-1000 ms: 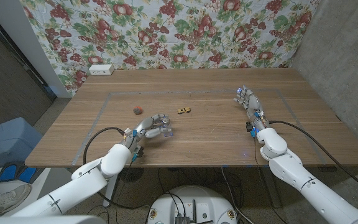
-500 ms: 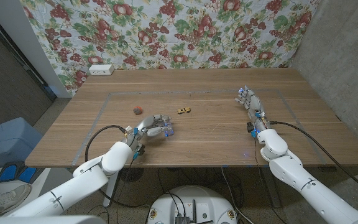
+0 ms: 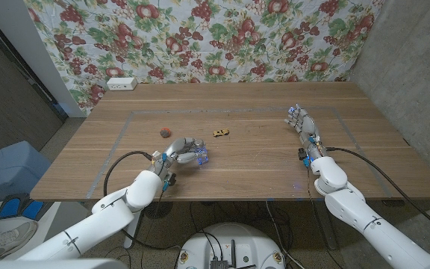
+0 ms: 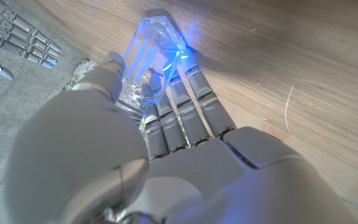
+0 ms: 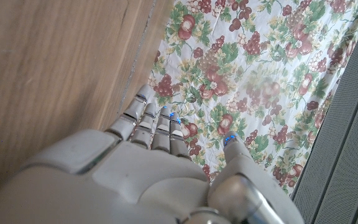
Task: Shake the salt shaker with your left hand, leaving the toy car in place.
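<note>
The left hand [image 3: 183, 149] has its fingers wrapped round the clear glass salt shaker [image 3: 201, 156] at centre-left of frame, shaker poking rightward; small yellow toy car [image 3: 220, 133] sits apart, up-right

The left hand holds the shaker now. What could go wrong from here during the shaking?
1. The shaker is smooth clear glass, held between the thumb and fingers of the left hand; a hard shake might let it slip out.
2. The toy car lies close beyond that hand; a wide swing could knock it out of place.
3. A small red thing also sits near and could be hit.
</note>
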{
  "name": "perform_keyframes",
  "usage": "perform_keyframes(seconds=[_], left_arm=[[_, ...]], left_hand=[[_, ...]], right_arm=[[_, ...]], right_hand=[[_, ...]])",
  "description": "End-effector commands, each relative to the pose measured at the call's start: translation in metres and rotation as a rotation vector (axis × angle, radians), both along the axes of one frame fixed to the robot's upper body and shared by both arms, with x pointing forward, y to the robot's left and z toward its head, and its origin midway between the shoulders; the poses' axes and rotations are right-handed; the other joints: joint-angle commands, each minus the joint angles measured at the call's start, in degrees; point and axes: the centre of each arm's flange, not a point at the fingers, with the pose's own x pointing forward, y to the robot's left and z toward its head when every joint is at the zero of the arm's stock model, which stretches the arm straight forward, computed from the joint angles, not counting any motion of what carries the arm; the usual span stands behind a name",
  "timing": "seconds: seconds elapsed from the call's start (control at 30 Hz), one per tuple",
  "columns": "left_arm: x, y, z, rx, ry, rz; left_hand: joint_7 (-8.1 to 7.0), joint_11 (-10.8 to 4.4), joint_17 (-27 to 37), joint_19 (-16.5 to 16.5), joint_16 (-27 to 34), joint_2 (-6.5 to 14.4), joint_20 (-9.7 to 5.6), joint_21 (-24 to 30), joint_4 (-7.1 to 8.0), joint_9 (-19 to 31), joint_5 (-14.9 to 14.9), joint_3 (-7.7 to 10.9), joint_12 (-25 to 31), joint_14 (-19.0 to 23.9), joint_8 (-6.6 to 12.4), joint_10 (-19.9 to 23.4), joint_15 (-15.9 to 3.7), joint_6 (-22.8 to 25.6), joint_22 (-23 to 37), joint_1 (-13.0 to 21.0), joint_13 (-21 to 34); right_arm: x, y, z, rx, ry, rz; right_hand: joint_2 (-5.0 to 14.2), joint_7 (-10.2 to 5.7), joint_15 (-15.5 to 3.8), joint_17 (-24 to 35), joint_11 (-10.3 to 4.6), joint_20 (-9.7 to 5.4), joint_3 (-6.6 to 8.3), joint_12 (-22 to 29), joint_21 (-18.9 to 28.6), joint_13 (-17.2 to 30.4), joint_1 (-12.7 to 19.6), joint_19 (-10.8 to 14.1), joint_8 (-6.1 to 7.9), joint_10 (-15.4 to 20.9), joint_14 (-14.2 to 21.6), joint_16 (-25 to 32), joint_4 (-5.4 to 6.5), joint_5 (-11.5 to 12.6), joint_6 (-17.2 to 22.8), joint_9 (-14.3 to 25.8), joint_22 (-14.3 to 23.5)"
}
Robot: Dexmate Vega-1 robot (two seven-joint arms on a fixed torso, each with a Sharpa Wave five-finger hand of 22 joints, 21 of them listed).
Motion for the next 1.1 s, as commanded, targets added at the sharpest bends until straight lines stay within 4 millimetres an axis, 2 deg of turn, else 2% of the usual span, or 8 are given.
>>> perform_keyframes(seconds=[0.03, 0.07, 0.17, 0.33, 1.1], left_arm=[[-0.004, 0.001, -0.002, -0.068, -0.03, 0.063], [-0.004, 0.001, -0.002, -0.079, -0.039, 0.068], [-0.005, 0.001, -0.001, -0.097, -0.059, 0.08], [-0.006, 0.001, 0.0, -0.119, -0.074, 0.08], [-0.003, 0.002, 0.01, -0.215, -0.124, 0.069]], left_hand=[[2.45, 0.58, 0.72, 12.44, 0.93, 7.95, -11.24, 5.03, -0.72, 0.39, -0.14, 6.21, -0.11, 6.02, -0.23, 3.4, -9.15, 7.6, 0.96, 10.78, 0.32], [2.51, 0.87, 0.74, 12.73, 0.95, 7.69, -11.22, 5.58, -0.72, 0.48, -0.15, 5.89, -0.05, 6.68, -0.32, 4.58, -9.17, 8.26, 1.11, 11.31, 0.38], [2.6, 0.4, 0.86, 12.71, 1.24, 7.48, -11.29, 6.45, -0.56, 0.69, -0.11, 5.15, 0.08, 8.32, -0.12, 6.73, -9.18, 10.32, 1.42, 12.07, 0.48], [2.57, 0.12, 1.01, 13.28, 1.71, 7.27, -11.24, 7.86, -0.42, 0.91, -0.02, 4.18, 0.0, 10.51, -0.14, 8.65, -9.18, 11.99, 1.81, 12.92, 0.58], [2.68, 0.67, 0.97, 13.47, 1.53, 7.06, -11.25, 9.4, -0.29, 1.09, 0.04, 3.25, -0.81, 11.61, -0.77, 9.05, -9.16, 12.46, 2.21, 13.9, 0.67]], right_arm=[[0.0, -0.001, -0.001, -0.003, 0.006, -0.002], [-0.001, -0.001, -0.001, -0.005, 0.006, -0.003], [-0.001, -0.001, 0.0, -0.009, 0.007, -0.008], [-0.001, -0.002, 0.001, -0.013, 0.009, -0.013], [0.007, -0.002, 0.003, -0.025, 0.023, -0.018]], right_hand=[[-0.18, -0.12, 0.02, 0.09, -0.14, -0.07, -0.28, -0.06, -0.18, 0.12, 0.14, 0.73, 0.04, 0.39, 0.58, 0.4, 0.13, 0.05, 0.48, 0.1, 0.34], [-0.18, -0.1, -0.06, 0.08, -0.11, -0.06, -0.28, -0.03, -0.22, 0.12, 0.13, 0.76, 0.05, 0.49, 0.52, 0.37, 0.12, 0.05, 0.52, 0.1, 0.34], [-0.18, -0.12, -0.04, 0.07, -0.14, -0.06, -0.29, -0.02, -0.28, 0.12, 0.12, 0.78, 0.05, 0.52, 0.55, 0.38, 0.11, 0.05, 0.5, 0.1, 0.34], [-0.17, -0.14, -0.01, 0.03, -0.29, -0.08, -0.3, -0.07, -0.43, 0.12, 0.1, 0.82, 0.06, 0.43, 0.56, 0.38, 0.09, 0.06, 0.55, 0.1, 0.35], [-0.13, -0.15, 0.02, -0.12, -0.28, -0.1, -0.31, -0.05, -1.0, 0.13, 0.08, 1.07, 0.06, 0.61, 0.52, 0.32, -0.05, 0.07, 0.65, 0.1, 0.36]])
